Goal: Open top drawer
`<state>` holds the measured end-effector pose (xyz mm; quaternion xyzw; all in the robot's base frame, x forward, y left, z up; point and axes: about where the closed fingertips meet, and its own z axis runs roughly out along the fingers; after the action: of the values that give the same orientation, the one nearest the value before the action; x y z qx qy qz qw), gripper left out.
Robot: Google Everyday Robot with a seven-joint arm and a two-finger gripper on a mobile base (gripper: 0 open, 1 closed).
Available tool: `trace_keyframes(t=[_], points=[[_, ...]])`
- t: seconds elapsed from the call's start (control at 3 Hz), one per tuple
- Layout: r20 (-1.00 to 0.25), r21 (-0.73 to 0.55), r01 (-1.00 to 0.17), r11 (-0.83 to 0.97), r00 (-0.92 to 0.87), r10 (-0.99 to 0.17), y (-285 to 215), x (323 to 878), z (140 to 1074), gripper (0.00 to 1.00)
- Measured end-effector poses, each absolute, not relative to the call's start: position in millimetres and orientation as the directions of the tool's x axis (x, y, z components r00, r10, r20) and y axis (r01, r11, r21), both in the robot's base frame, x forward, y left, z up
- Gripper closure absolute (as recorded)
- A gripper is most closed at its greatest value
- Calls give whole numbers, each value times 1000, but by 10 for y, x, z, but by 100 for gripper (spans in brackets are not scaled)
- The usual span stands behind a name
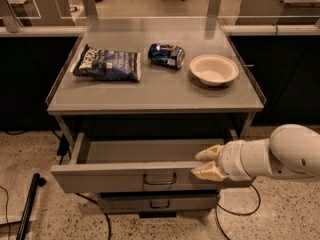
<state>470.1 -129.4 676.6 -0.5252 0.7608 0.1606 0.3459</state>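
The top drawer (pixel 135 176) is the widest grey metal drawer under the table top. It is pulled out, showing a plain grey shallow tray (pixel 145 150) with nothing in it. A small dark loop handle (pixel 159 178) sits at the centre of its flat front. My gripper (pixel 199 164), cream-tipped on a white arm (pixel 270 156) coming in from the right, is at the top edge of the drawer front, right of the handle. A narrower grey drawer (pixel 158 202) below is closed.
On the grey table top (pixel 155 91) lie a dark chip bag (pixel 107 64), a blue can on its side (pixel 166 55) and a white bowl (pixel 214 69). A black pole (pixel 27 206) leans at the lower left. Cables run across the speckled floor.
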Motion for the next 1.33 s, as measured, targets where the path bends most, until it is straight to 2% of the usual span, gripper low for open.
trace_keyframes(t=[0.33, 0.67, 1.0, 1.33], points=[[-695, -119, -910, 397, -209, -688, -1293, 4701, 6766, 29], [-695, -119, -910, 397, -209, -688, -1295, 4698, 6766, 60], [-694, -112, -908, 404, -220, -686, -1357, 4593, 6740, 84], [-704, -106, -905, 412, -225, -673, -1398, 4338, 6755, 100]])
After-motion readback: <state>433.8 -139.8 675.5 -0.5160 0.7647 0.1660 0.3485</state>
